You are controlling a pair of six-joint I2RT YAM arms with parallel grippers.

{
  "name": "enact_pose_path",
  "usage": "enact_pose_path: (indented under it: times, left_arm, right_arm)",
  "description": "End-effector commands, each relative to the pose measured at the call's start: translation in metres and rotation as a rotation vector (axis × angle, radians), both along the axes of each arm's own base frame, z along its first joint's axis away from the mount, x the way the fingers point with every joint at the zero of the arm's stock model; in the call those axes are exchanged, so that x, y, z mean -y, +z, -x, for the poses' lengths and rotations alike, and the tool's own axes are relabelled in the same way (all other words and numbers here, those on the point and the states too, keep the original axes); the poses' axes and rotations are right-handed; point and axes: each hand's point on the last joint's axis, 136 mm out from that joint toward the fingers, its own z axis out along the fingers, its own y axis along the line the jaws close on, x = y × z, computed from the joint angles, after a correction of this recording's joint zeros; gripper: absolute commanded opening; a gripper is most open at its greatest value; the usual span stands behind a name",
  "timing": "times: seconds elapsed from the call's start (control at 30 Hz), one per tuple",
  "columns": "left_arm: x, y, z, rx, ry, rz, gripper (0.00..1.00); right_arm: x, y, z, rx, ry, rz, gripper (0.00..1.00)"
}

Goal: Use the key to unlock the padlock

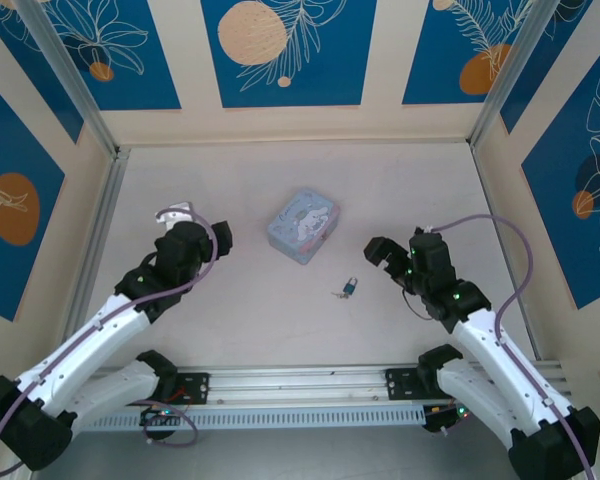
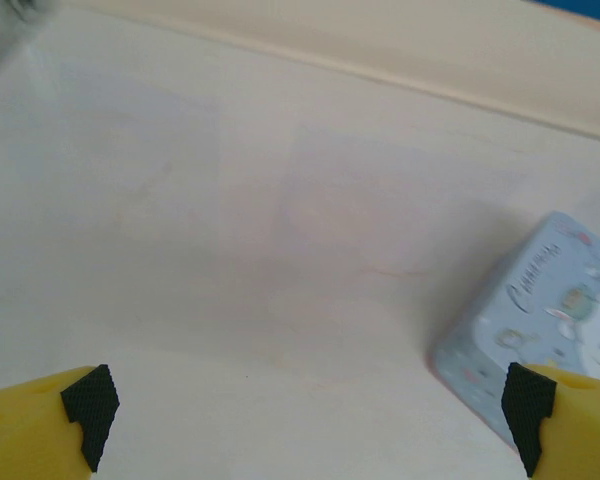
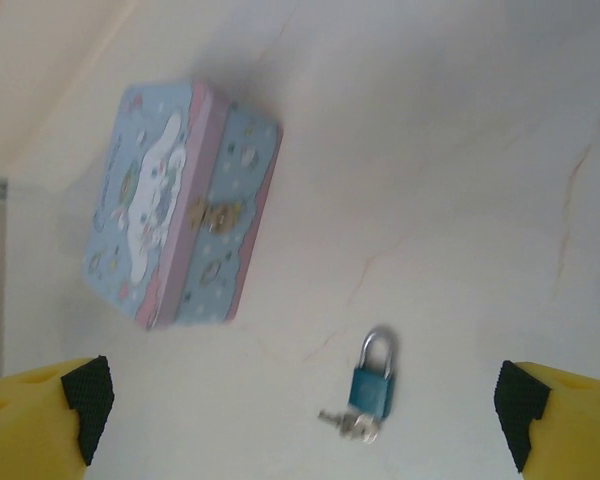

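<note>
Padlock (image 3: 371, 386) lies teal, silver-shackled, key (image 3: 348, 423) at base.

The padlock (image 3: 371, 390) has a teal body with a painted-metal sheen and a bright polished shackle (image 3: 377, 345). The key (image 3: 348, 424) is pale shiny metal (too blurred for finer texture). The tin (image 3: 180, 205) is smooth, softly glossy printed metal. The table (image 3: 460, 150) looks matt and faintly veined. The right gripper (image 3: 302, 410) has smooth yellow plastic fingers (image 3: 25, 425) with matt black pads (image 3: 88, 400).
</note>
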Motion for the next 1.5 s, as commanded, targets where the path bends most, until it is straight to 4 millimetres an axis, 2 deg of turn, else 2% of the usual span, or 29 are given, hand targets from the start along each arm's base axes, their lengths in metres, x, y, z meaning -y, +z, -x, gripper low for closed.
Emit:
enact_pose_path:
  times: [0.0,0.13,0.23,0.4,0.5,0.6,0.7,0.8,0.87,0.93,0.97,1.0,1.07,1.13,1.47]
  left_arm:
    - [-0.035,0.02,-0.008,0.149,0.122,-0.184,1.0]
    - [-0.054,0.014,-0.016,0.148,0.155,-0.28,1.0]
    - [-0.068,-0.002,-0.026,0.14,0.171,-0.354,1.0]
    - [-0.083,-0.041,-0.049,0.093,0.129,-0.443,1.0]
    - [-0.093,-0.071,-0.06,0.088,0.138,-0.417,1.0]
    - [-0.093,-0.097,-0.073,0.092,0.106,-0.378,1.0]
    - [-0.085,-0.107,-0.085,0.097,0.038,-0.391,1.0]
    - [-0.081,-0.12,-0.093,0.109,-0.018,-0.361,1.0]
    - [-0.077,-0.131,-0.096,0.111,-0.054,-0.344,1.0]
    - [-0.074,-0.136,-0.1,0.11,-0.076,-0.34,1.0]
    - [-0.074,-0.138,-0.099,0.086,-0.093,-0.318,1.0]
    - [-0.075,-0.137,-0.102,0.099,-0.094,-0.311,1.0]
    - [-0.076,-0.14,-0.103,0.084,-0.11,-0.285,1.0]
    - [-0.076,-0.14,-0.103,0.078,-0.112,-0.282,1.0]
    - [-0.077,-0.14,-0.103,0.079,-0.112,-0.278,1.0]
  right_arm:
    - [0.041,0.003,-0.019,0.038,-0.137,0.236,1.0]
    - [0.06,0.01,-0.046,0.089,-0.17,0.424,1.0]
    - [0.076,0.009,-0.061,0.098,-0.216,0.532,1.0]
    - [0.087,-0.007,-0.084,0.123,-0.186,0.608,1.0]
    - [0.092,-0.023,-0.099,0.119,-0.146,0.659,1.0]
    - [0.094,-0.029,-0.117,0.157,-0.107,0.685,1.0]
    - [0.088,-0.031,-0.132,0.246,-0.035,0.707,1.0]
    - [0.084,-0.037,-0.137,0.366,0.01,0.688,1.0]
    - [0.082,-0.05,-0.135,0.414,0.041,0.661,0.99]
    - [0.078,-0.055,-0.133,0.484,0.066,0.621,1.0]
    - [0.073,-0.066,-0.133,0.462,0.109,0.618,0.99]
    - [0.068,-0.063,-0.139,0.501,0.12,0.623,1.0]
    - [0.07,-0.07,-0.141,0.423,0.162,0.571,1.0]
    - [0.072,-0.07,-0.142,0.428,0.171,0.524,0.99]
    - [0.071,-0.069,-0.142,0.436,0.164,0.555,0.99]
